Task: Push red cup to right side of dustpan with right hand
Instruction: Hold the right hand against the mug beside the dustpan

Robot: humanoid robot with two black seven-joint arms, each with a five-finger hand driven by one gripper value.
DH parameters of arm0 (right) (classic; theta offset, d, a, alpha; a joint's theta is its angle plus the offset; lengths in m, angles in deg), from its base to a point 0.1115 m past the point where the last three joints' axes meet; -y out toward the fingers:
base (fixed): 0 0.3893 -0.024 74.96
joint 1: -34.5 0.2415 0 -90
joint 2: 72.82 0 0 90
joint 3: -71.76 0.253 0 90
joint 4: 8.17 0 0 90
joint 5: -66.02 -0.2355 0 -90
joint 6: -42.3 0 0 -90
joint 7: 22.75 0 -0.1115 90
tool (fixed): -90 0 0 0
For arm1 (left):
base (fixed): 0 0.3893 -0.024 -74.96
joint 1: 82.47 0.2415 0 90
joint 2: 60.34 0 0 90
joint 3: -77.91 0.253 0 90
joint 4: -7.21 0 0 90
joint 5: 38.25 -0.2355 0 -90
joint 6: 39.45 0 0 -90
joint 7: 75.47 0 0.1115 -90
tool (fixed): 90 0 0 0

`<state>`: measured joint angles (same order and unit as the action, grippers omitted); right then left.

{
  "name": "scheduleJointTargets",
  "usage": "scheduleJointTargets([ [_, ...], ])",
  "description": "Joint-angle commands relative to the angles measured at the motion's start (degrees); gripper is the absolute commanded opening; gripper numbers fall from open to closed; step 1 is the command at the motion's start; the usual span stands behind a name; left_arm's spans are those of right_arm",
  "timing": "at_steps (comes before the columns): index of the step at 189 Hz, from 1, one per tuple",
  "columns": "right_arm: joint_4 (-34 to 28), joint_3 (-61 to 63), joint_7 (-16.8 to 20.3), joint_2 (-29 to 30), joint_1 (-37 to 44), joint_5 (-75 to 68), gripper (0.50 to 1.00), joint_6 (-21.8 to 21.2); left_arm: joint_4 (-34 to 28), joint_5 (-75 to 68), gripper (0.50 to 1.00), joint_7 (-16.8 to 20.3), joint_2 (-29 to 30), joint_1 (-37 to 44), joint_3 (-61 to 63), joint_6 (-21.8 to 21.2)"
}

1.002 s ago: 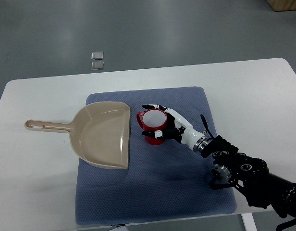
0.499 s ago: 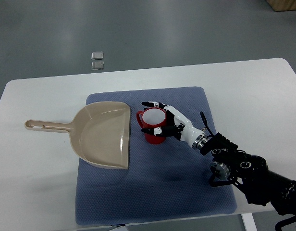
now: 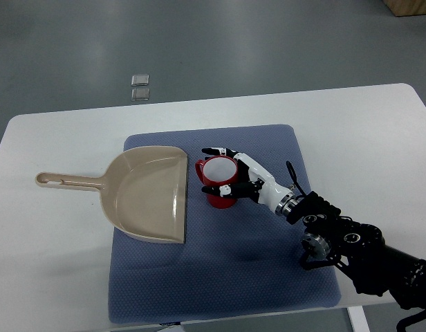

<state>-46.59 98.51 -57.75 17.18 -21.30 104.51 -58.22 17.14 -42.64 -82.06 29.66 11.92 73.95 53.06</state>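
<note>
At the left of the blue mat [image 3: 220, 277] on the white table [image 3: 54, 277] lies the dustpan [image 3: 147, 194], its handle running out to the picture's left and its long axis lying left to right, the wide mouth edge turned toward the middle of the mat; just beside that edge, apart from it by a thin strip of mat, stands the red cup [image 3: 219, 181], upright, mouth up, its small handle pointing toward the dustpan; further right comes the right hand [image 3: 242, 178], its arm reaching in from the lower right, fingers curled around the cup's far and near sides, cradling it; so the cup sits directly left of the palm, and any remaining push would, I judge, run leftward.
</note>
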Motion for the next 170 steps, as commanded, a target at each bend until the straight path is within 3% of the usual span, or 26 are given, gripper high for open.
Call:
scheduleJointTargets([
  [1,-0.1,-0.5,0.0,0.0,0.0,0.0,0.932,0.5,0.0,0.1,1.0,0.0,0.0,0.0,0.0,0.0],
  [170,-0.9,-3.7,0.0,0.0,3.8,-0.2,0.932,3.2,0.3,0.0,1.0,-0.1,0.0,0.0,0.2,0.0],
])
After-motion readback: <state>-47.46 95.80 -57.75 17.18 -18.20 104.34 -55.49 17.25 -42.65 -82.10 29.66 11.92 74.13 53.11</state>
